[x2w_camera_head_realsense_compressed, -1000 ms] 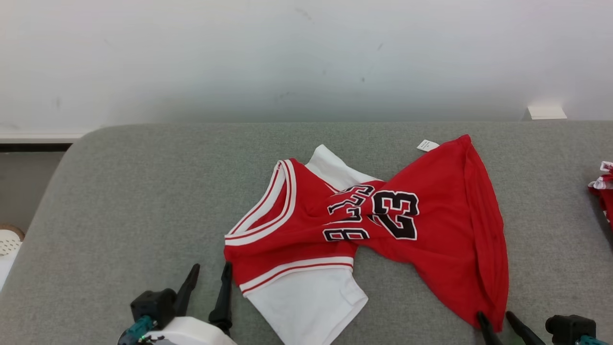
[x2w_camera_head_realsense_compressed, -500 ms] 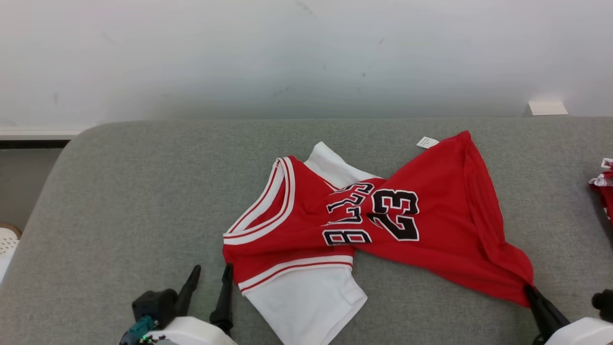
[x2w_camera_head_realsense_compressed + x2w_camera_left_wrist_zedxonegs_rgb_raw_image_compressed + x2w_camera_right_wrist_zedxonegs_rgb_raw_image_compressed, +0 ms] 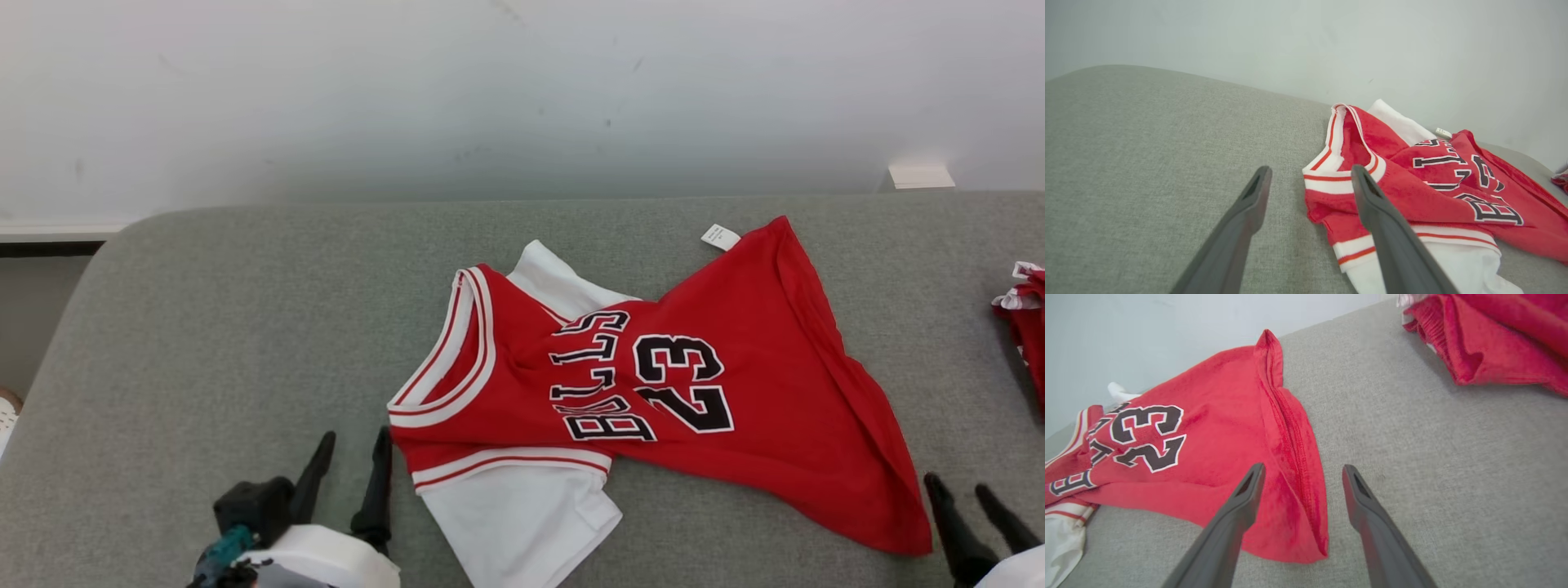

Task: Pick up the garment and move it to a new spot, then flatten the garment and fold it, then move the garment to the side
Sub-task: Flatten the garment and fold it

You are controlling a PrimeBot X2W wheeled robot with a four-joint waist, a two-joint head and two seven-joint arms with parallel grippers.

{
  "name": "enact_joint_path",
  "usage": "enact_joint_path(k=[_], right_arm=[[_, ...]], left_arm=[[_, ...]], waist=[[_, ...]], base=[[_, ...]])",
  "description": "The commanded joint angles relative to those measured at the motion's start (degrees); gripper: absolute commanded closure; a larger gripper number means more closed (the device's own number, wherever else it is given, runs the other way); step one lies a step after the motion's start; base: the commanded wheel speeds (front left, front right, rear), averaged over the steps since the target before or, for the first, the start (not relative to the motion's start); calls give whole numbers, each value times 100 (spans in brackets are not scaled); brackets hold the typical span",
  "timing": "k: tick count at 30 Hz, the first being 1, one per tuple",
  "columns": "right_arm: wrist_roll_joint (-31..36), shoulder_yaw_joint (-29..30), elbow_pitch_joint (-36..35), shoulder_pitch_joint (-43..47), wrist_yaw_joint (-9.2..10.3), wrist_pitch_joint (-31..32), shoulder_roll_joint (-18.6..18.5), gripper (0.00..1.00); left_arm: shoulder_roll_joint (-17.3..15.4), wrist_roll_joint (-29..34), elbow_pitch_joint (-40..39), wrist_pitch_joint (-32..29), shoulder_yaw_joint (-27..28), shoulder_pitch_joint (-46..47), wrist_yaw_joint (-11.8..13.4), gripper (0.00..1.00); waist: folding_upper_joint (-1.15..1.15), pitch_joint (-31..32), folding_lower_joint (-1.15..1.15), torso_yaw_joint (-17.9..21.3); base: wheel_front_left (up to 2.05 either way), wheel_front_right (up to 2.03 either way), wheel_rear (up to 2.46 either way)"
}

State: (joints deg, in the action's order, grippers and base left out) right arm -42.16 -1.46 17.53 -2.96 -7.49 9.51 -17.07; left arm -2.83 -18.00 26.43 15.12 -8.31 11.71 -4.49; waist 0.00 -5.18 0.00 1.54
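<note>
Head view: red jersey (image 3: 653, 392) lying twisted mid grey pad (image 3: 204, 310); left claw (image 3: 354, 434) and right claw (image 3: 957, 483) both spread wide, holding nothing.
Left wrist view: striped neckline trim (image 3: 1327, 185) right by the tips, decent pinch spot imo.
Right wrist view: hem corner (image 3: 1298, 522) between the fingers; looks light and floppy, will probably sag.

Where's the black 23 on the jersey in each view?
Head view: 23 right of centre.
Left wrist view: 23 far right, mid-height.
Right wrist view: 23 left, mid-height.
Shared landmark: BULLS lettering beside it on the red jersey.
</note>
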Motion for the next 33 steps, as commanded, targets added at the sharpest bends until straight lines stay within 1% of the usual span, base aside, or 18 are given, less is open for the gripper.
enact_joint_path(k=[1, 5, 9, 13, 14, 15, 16, 18, 20, 24, 29, 33], right_arm=[[109, 84, -94, -55, 1, -156, 15, 0], [509, 194, -528, -189, 1, -766, 159, 0], [915, 112, -1058, -282, 1, -1387, 334, 0], [1248, 2, -1384, -314, 1, -1877, 577, 0], [1354, -70, -1445, -325, 0, -1983, 612, 0], [1534, -170, -1468, -325, 0, -2058, 567, 0], [1688, -305, -1455, -305, 1, -2128, 544, 0], [1731, -388, -1404, -239, 1, -2255, 666, 0], [1906, -464, -1297, -145, 1, -2340, 668, 0], [1875, -447, -969, -28, 1, -2424, 796, 0], [1809, -479, -773, -54, 1, -2469, 746, 0], [1805, -452, -825, -129, 1, -2469, 652, 0]], left_arm=[[-23, 70, -103, -2, 50, 24, 23, 0], [-24, 202, -624, -2, 330, -98, 116, 0], [-25, 346, -1249, -2, 594, -215, 133, 0], [-21, 498, -1724, -2, 784, -374, 111, 0], [-19, 496, -1796, -2, 820, -428, 111, 0], [-20, 490, -1868, -2, 850, -465, 126, 0], [-20, 475, -1929, -2, 885, -516, 132, 0], [-20, 439, -2014, -2, 915, -638, 146, 0], [-19, 369, -2052, -2, 896, -753, 161, 0], [-20, 241, -2035, -2, 727, -970, 196, 0], [-18, 131, -2010, -2, 553, -1101, 288, 0], [-20, 128, -1969, -2, 542, -1064, 291, 0]], waist=[[0, 9, 0, 23], [0, 62, 0, 104], [0, 131, 0, 174], [0, 196, 0, 229], [0, 211, 0, 247], [0, 221, 0, 261], [0, 232, 0, 275], [0, 245, 0, 291], [0, 266, 0, 294], [0, 327, 0, 309], [0, 402, 0, 303], [0, 446, 0, 302]], base=[[0, 0, 0], [0, 0, 0], [0, 0, 0], [0, 0, 0], [0, 0, 0], [0, 0, 0], [0, 0, 0], [0, 0, 0], [0, 0, 0], [0, 0, 0], [0, 0, 0], [0, 0, 0]])
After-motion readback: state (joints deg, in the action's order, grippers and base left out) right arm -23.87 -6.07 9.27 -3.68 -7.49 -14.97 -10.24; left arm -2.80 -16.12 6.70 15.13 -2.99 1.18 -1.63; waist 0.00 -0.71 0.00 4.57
